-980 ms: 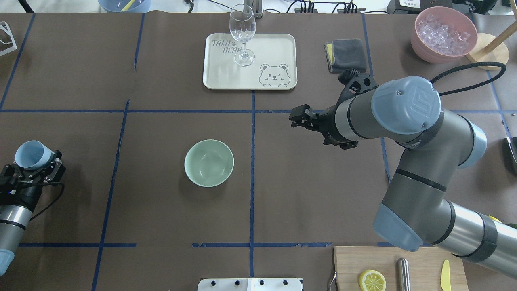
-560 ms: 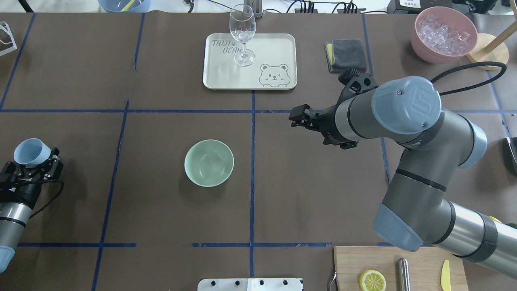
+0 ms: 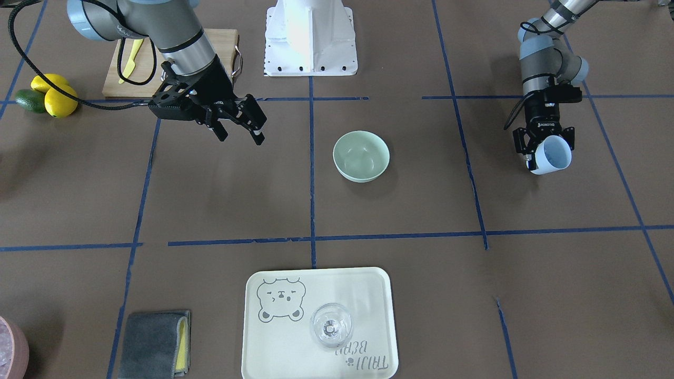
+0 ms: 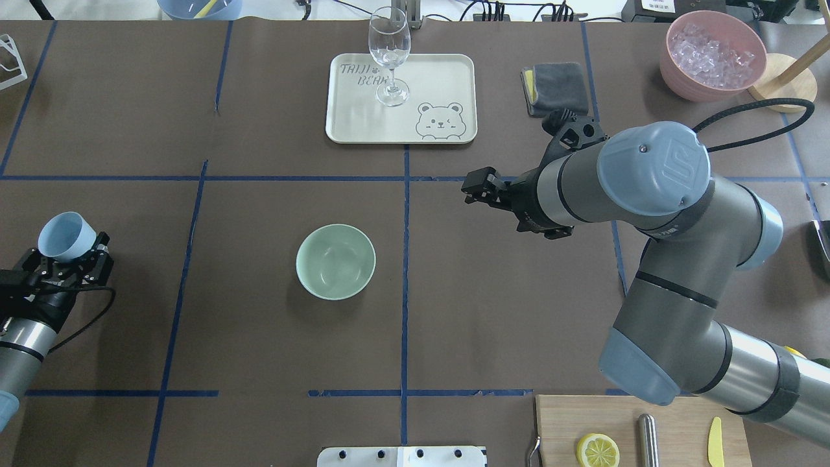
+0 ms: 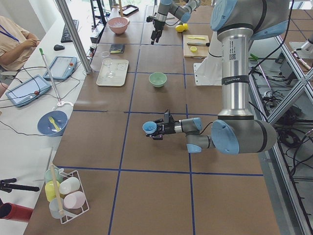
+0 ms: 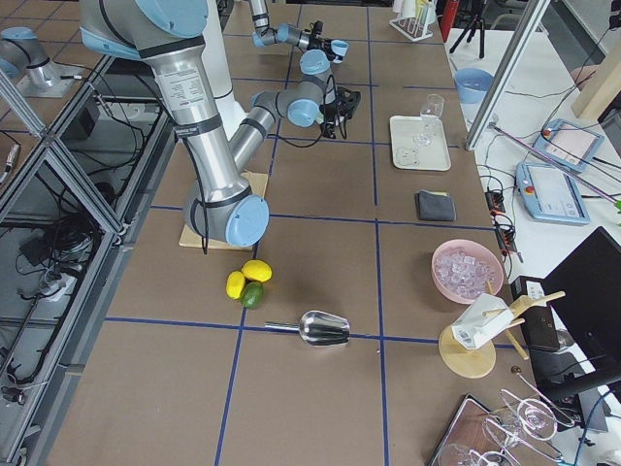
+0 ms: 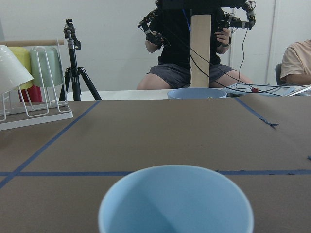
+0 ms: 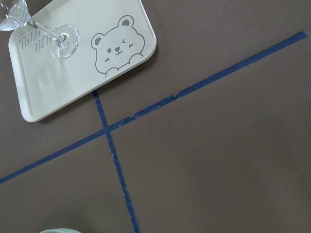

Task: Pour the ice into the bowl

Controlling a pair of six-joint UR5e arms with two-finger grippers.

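Note:
The pale mint-green bowl (image 4: 335, 261) stands upright near the table's middle; it also shows in the front view (image 3: 361, 156) and the left side view (image 5: 157, 79). My left gripper (image 4: 67, 251) is shut on a light blue cup (image 4: 66, 235), held roughly upright above the table far to the bowl's left; the cup also shows in the front view (image 3: 551, 156) and the left wrist view (image 7: 176, 200). The cup's bottom is hidden. I cannot make out the ice in the cup or the bowl. My right gripper (image 3: 239, 132) is open and empty, hovering right of the bowl.
A cream tray (image 4: 441, 78) with a wine glass (image 4: 389, 55) lies at the back. A pink container (image 4: 674, 71) of crushed ice, a grey cloth (image 4: 554, 87), a cutting board (image 4: 564, 421) with a lemon slice (image 4: 597, 449), lemons (image 3: 52, 95) and a metal scoop (image 6: 325, 328) are on the right.
My left gripper has moved the blue cup a little forward and to the right. The right arm has barely shifted. The bowl has not moved.

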